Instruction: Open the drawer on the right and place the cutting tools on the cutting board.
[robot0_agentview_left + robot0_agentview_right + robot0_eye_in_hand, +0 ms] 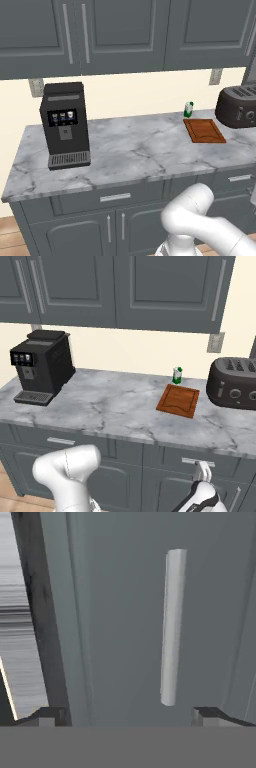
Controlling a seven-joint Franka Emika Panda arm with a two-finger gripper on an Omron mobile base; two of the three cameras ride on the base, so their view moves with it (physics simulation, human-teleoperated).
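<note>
I am holding my gripper (128, 714) spread wide before the shut drawer (150, 612), its silver handle (171, 627) still ahead of my fingertips; the cutting board (204, 130) is lying near the counter's (125, 145) back edge.

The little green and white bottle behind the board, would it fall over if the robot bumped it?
Probably. The bottle stands upright, small and narrow, so a nudge could tip it. It looks light, so it would likely slide on the smooth marble counter. If round, it might roll toward the cutting board.
</note>
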